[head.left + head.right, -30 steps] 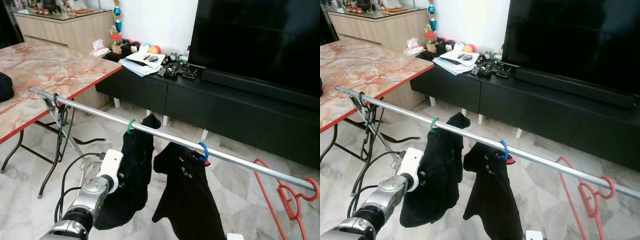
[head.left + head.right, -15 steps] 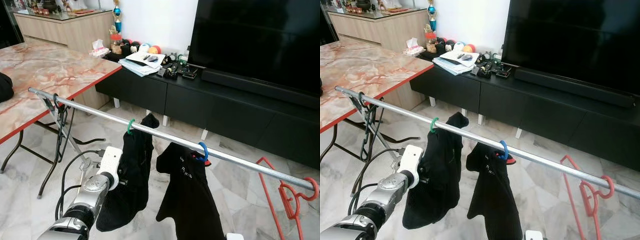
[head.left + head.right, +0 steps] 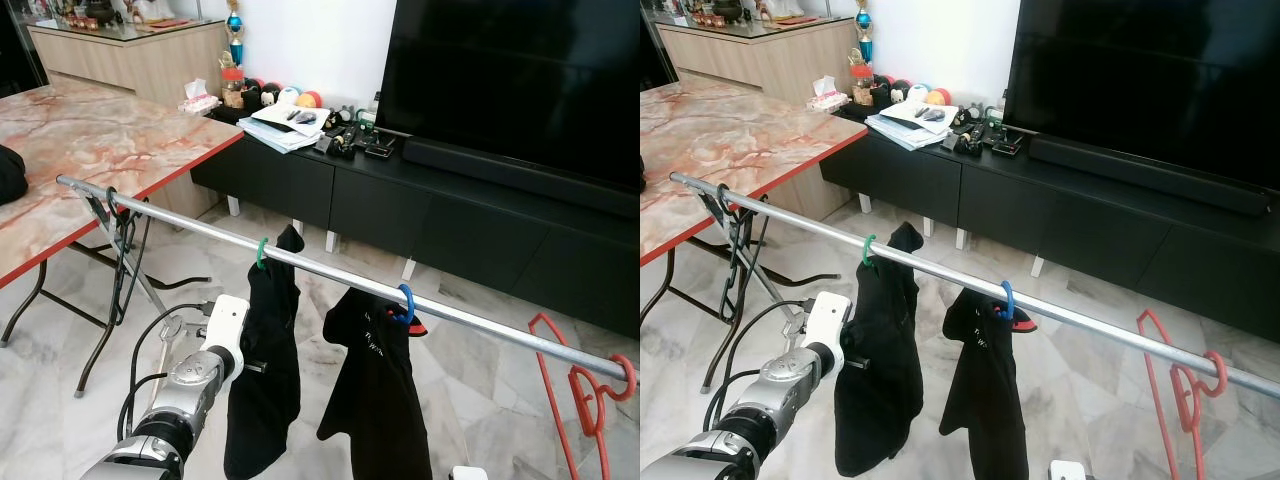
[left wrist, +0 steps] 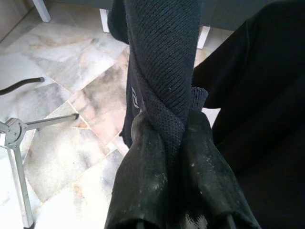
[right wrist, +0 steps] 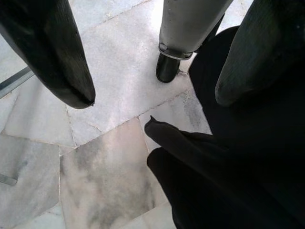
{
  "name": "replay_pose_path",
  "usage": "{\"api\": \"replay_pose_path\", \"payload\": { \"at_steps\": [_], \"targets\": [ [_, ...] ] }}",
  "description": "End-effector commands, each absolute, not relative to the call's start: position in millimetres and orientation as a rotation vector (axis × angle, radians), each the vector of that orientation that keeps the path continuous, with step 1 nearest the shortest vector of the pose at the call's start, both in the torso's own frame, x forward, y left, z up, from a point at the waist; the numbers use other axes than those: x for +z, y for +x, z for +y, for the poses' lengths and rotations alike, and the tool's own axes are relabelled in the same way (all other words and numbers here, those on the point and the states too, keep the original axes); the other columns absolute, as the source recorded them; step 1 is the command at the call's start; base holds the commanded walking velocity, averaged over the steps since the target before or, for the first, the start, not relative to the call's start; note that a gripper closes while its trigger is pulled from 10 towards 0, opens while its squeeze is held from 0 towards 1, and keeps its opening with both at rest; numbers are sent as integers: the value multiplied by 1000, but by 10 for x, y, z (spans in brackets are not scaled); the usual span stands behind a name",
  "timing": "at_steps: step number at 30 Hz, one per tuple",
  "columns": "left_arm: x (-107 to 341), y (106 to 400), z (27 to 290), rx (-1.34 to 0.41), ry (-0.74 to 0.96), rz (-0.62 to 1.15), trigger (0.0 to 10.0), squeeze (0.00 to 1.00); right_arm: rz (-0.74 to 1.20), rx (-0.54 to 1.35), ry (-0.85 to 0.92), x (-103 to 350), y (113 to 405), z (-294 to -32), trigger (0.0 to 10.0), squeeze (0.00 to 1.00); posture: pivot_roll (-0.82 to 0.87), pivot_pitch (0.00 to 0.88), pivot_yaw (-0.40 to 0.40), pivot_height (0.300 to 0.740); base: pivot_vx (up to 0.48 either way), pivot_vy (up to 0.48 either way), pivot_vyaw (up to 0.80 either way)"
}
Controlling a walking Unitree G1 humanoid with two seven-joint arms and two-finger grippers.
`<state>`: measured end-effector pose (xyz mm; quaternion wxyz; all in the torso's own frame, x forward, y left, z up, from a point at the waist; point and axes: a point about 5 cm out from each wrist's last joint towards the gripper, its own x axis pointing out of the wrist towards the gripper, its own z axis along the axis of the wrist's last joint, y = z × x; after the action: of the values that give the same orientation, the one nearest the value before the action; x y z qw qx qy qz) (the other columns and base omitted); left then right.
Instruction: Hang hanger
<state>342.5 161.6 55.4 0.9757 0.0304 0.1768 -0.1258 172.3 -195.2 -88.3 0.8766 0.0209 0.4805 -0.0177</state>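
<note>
Fingers (image 4: 147,181) of left gripper (image 4: 167,143) clamped on black garment (image 3: 268,385) hanging from rail (image 3: 330,272) by green hanger (image 3: 260,252); right gripper (image 5: 152,90) fingers spread wide above floor (image 5: 105,181).

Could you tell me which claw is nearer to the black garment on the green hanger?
Left. The left claw is shut on the black garment under the green hanger; the right claw hangs open over the floor.

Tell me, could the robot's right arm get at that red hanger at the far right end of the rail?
Probably, though not at once. The red hanger hangs free at the rail's right end, but the right tool is down low, pointing at the floor, so it must rise first.
</note>
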Motion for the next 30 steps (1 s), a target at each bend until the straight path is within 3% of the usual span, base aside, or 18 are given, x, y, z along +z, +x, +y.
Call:
{"api": "replay_pose_path", "payload": {
  "at_steps": [1,16,30],
  "targets": [
    [527,3425,1623,-247,102,392,0,0,993,-36,38,-867,1754,-1960,10000,0,106,0,-60,740,0,0,0],
    [474,3398,1646,-212,179,416,0,0,995,-34,37,-868,1755,-1957,10000,0,106,0,-60,740,0,0,0],
    [674,3425,1667,-174,133,199,0,0,984,-46,43,-867,1753,-1958,10000,0,111,0,-61,740,0,0,0]
  ]
}}
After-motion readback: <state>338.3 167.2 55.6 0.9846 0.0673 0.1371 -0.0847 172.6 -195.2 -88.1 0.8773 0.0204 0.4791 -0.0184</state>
